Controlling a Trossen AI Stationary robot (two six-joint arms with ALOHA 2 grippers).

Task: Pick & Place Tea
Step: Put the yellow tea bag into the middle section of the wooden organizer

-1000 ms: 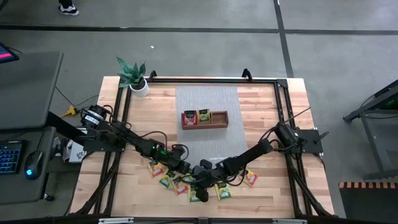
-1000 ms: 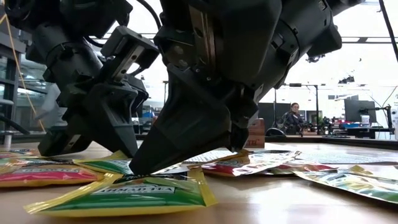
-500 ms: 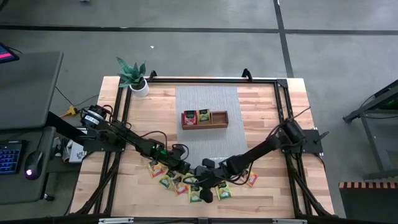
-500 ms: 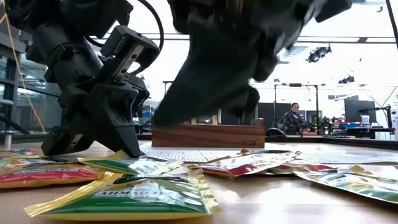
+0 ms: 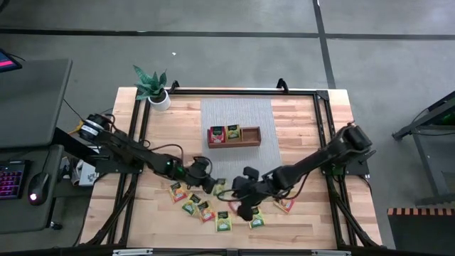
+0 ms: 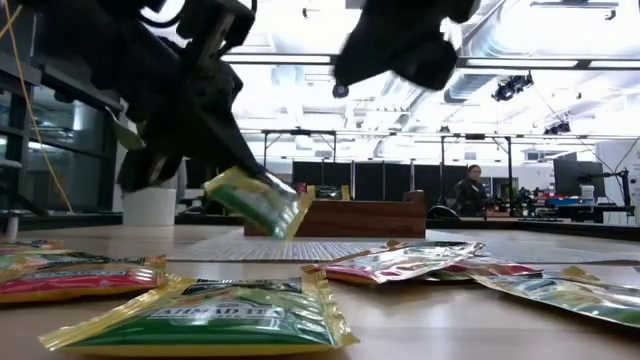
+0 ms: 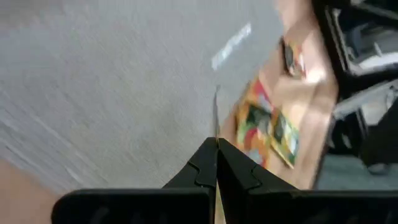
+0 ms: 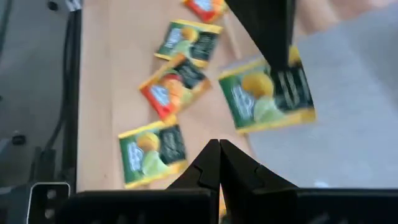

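Bench (image 5: pixel 298 121) strewn with tea packets (image 5: pixel 223 222); left end effector (image 5: pixel 213 185) pinches green packet (image 6: pixel 258 202) aloft; right end effector (image 5: pixel 240 208) closed, empty.

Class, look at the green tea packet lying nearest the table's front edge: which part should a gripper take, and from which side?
Take its raised crimped edge, coming from straight above. The green packet lies flat on the table, so only that curled rim offers the fingers purchase. The right gripper, shut, is closest; the left gripper holds another packet.
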